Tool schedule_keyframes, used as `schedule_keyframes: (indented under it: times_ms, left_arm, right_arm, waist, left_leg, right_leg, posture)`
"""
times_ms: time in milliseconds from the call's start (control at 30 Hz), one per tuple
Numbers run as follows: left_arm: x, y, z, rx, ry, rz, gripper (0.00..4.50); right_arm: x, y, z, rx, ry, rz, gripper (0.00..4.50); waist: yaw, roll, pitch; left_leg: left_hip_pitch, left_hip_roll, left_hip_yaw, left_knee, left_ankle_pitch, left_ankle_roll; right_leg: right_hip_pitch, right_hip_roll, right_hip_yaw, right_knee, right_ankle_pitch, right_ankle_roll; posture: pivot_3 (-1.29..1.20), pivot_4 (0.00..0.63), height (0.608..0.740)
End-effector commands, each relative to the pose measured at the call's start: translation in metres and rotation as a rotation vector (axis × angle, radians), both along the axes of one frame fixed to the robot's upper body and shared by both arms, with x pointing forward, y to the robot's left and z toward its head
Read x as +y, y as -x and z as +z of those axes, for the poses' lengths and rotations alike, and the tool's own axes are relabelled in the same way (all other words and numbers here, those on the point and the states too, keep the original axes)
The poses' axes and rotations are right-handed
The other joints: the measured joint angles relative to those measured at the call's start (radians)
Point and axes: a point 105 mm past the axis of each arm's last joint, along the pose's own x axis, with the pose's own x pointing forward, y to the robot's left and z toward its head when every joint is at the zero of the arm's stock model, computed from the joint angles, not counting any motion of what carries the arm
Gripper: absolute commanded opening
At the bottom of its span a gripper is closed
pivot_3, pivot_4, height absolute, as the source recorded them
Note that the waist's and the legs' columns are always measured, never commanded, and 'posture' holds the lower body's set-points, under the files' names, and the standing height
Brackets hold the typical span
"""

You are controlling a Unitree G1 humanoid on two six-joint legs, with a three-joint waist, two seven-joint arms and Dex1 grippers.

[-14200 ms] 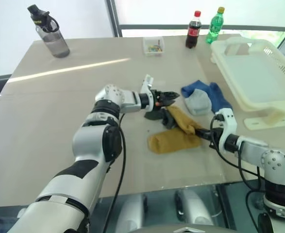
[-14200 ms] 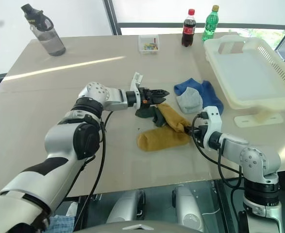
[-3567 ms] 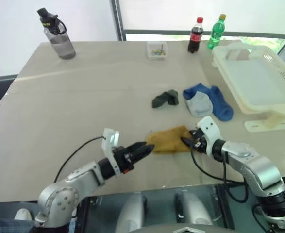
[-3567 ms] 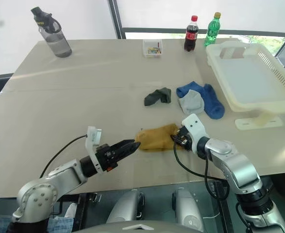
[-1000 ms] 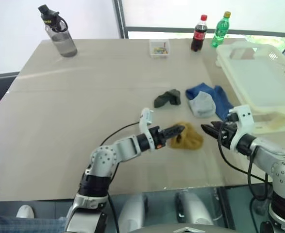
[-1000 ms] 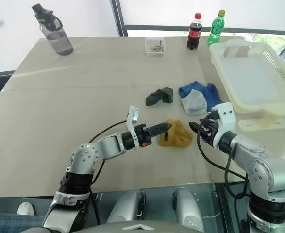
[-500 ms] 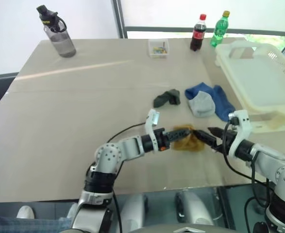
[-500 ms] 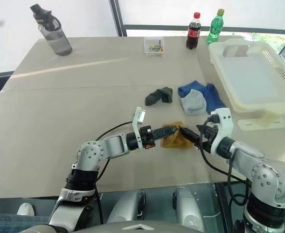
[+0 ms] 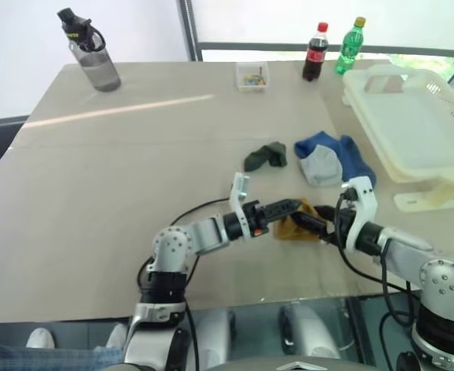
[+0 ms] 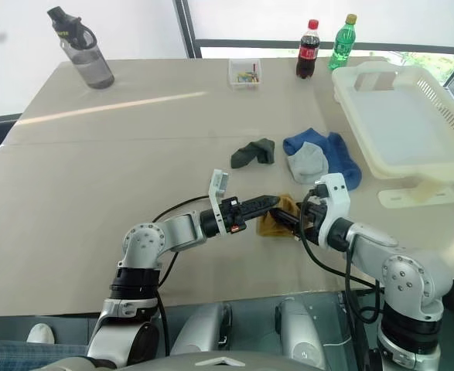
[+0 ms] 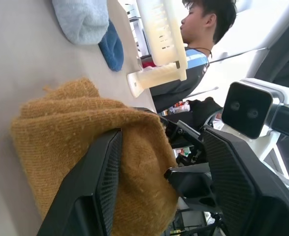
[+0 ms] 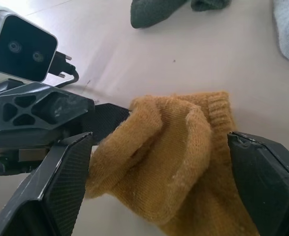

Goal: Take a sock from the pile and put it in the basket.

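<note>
The mustard-yellow sock [image 9: 287,229] is bunched up near the table's front edge, apart from the pile. My left gripper [image 9: 292,207] reaches in level from the left and is open, with one finger tucked into a fold of the sock [image 11: 70,128]. My right gripper [image 9: 310,224] comes from the right and stands open, one finger on each side of the sock [image 12: 178,147]. The pile lies just behind: a blue sock [image 9: 352,161], a light grey one [image 9: 319,165] and a dark green one [image 9: 265,157]. The cream basket [image 9: 416,124] sits at the right edge of the table, with nothing in it.
At the far side stand a grey water bottle [image 9: 91,54], a small clear box [image 9: 252,76], a cola bottle [image 9: 314,52] and a green bottle [image 9: 347,46]. A person [image 11: 198,44] sits beyond the basket. The table's front edge runs close below both grippers.
My right gripper has opened wider and moved left until its fingers straddle the sock. The left gripper has stayed in place with the sock, rolling slightly.
</note>
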Motion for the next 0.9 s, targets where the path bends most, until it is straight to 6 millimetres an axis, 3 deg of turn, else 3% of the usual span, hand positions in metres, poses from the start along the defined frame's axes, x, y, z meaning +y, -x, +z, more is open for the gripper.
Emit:
schedule_keyframes:
  times_ms: [33,267,367,600,900]
  left_arm:
    - [-0.002,0.000,0.009,-0.014,0.038,-0.014,2.76]
    - [0.000,0.000,0.010,-0.021,0.047,-0.012,2.76]
    - [0.005,0.004,0.021,-0.055,0.116,-0.024,2.76]
    - [0.015,0.025,0.030,-0.244,0.029,-0.079,2.76]
    - [0.034,0.017,0.042,-0.513,-0.171,0.040,2.76]
  right_arm:
    - [-0.005,-0.006,-0.003,-0.013,0.067,-0.038,4.44]
    - [-0.013,-0.008,-0.023,0.015,0.237,-0.054,4.44]
    - [-0.015,-0.005,-0.038,0.041,0.335,-0.032,4.44]
    - [-0.008,0.002,-0.051,0.114,0.312,0.012,4.44]
    - [0.001,0.003,-0.057,0.143,0.289,0.070,4.44]
  waist:
    - [0.000,0.000,0.000]
    - [0.000,0.000,0.000]
    - [0.000,0.000,0.000]
    - [-0.002,-0.001,-0.001]
    - [-0.005,-0.003,-0.002]
  left_leg:
    - [0.000,0.000,0.000,0.000,0.000,0.000]
    - [0.000,0.000,0.000,0.000,0.000,0.000]
    - [0.000,0.000,0.000,0.000,0.000,0.000]
    - [0.002,0.001,0.000,0.000,0.000,0.000]
    - [0.003,0.001,0.000,0.000,0.000,0.000]
  right_leg:
    - [0.000,0.000,0.000,0.000,0.000,0.000]
    - [0.000,0.000,0.000,0.000,0.000,0.000]
    - [0.000,0.000,0.000,0.000,0.000,0.000]
    - [0.001,0.000,0.000,0.000,-0.002,0.002]
    - [0.001,0.000,0.001,0.000,-0.001,0.002]
  posture:
    - [0.00,0.150,0.740]
    - [0.00,0.150,0.740]
    - [0.00,0.150,0.740]
    - [0.00,0.150,0.740]
    - [0.00,0.150,0.740]
